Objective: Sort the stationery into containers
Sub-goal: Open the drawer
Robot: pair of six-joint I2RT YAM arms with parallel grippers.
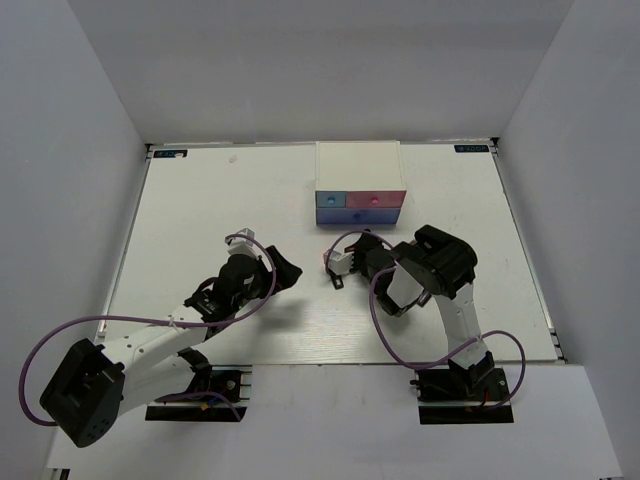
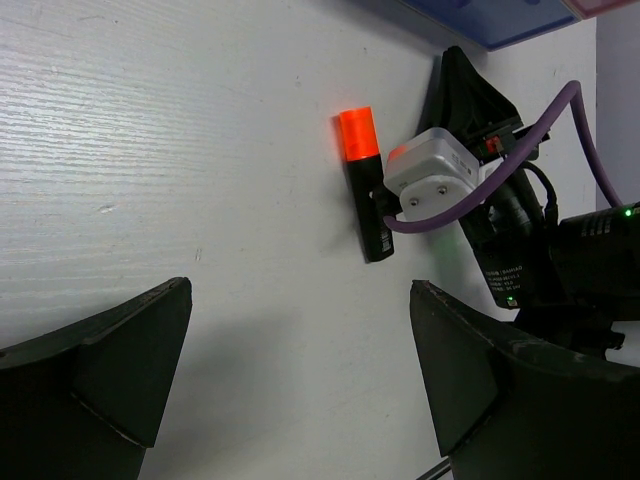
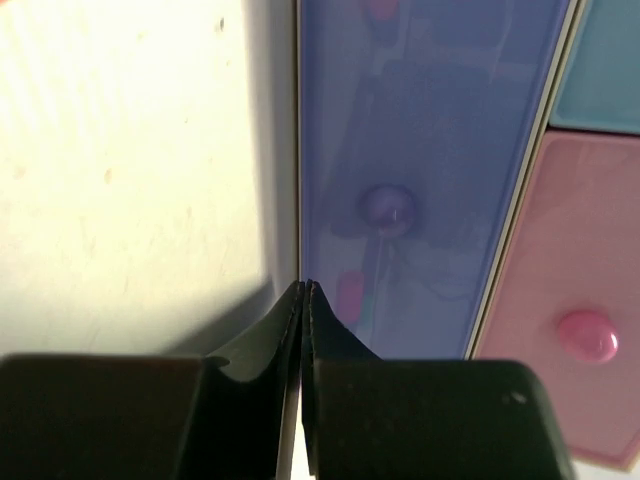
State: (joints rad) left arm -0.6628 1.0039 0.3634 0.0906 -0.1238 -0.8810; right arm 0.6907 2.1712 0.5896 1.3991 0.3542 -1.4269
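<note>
Right wrist, right jaws clenched empty at purple drawer [image 3: 420,120] edge, left jaws released

The right gripper [image 3: 304,292] fills the bottom edge, its two dark fingers [image 3: 262,338] pressed together. Beyond the tips stands a blue-purple drawer front [image 3: 440,120] with a round knob [image 3: 388,207]. A pink drawer [image 3: 560,230] and a blue drawer [image 3: 610,60] sit right; pale counter [image 3: 120,180] lies left.
</note>
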